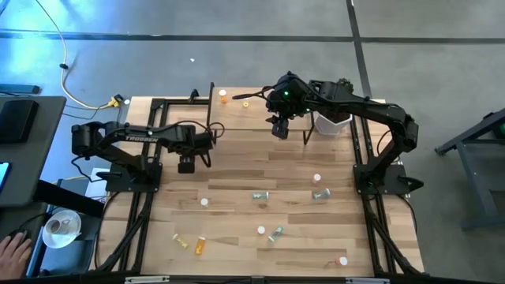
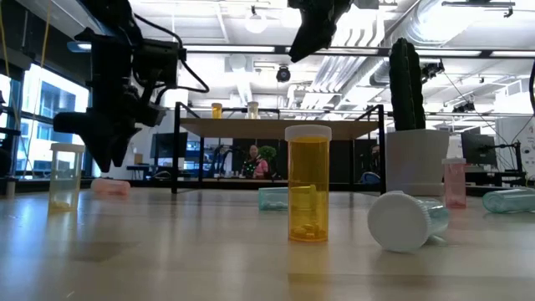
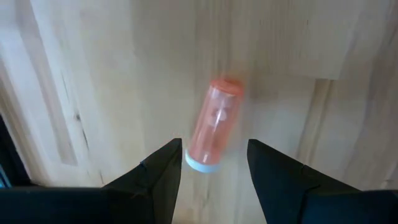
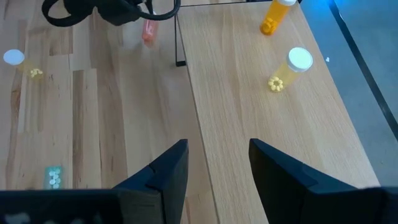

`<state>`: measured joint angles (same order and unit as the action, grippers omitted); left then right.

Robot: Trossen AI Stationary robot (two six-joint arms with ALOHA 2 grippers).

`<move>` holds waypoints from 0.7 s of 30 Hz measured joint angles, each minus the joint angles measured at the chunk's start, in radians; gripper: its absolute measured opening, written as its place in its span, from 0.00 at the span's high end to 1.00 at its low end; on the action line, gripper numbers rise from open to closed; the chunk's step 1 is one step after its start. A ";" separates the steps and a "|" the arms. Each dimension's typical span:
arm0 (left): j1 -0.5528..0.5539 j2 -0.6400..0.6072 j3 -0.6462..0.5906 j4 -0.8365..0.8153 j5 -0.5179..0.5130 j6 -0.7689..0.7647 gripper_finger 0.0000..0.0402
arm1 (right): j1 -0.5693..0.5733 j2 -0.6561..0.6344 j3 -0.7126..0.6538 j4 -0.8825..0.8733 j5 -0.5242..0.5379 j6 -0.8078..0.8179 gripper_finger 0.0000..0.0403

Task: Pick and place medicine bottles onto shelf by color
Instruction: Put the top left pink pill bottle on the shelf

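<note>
A pink medicine bottle with a white cap lies on its side on the tabletop. My left gripper hangs open just above it, pointing steeply down, one finger on either side of the cap end without touching. The low view shows this bottle under the left gripper. My right gripper stands open and holds nothing, high above the shelf. On the shelf's board an orange bottle stands upright, with a yellow one beside it.
Loose bottles are scattered over the near half of the table: green ones, a yellow one, an orange one. A white cactus pot stands at the shelf's right end. A person's hand shows off the table's left.
</note>
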<state>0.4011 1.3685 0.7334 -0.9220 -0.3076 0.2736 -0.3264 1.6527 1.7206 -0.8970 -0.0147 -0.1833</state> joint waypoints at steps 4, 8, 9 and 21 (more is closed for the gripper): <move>-0.001 0.000 0.000 0.011 0.013 0.037 0.57 | 0.000 0.000 0.000 0.000 0.000 0.000 0.60; -0.001 0.014 0.000 0.011 0.013 0.055 0.57 | 0.000 0.000 0.000 0.000 0.000 0.000 0.60; -0.001 0.019 0.000 0.011 0.012 0.055 0.57 | 0.000 0.000 0.000 0.000 0.000 0.000 0.60; -0.001 0.134 0.000 0.062 -0.028 0.044 0.57 | 0.000 0.000 0.000 0.000 0.000 0.003 0.60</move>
<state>0.4004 1.5024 0.7330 -0.8602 -0.3357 0.3180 -0.3267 1.6527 1.7206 -0.8974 -0.0147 -0.1806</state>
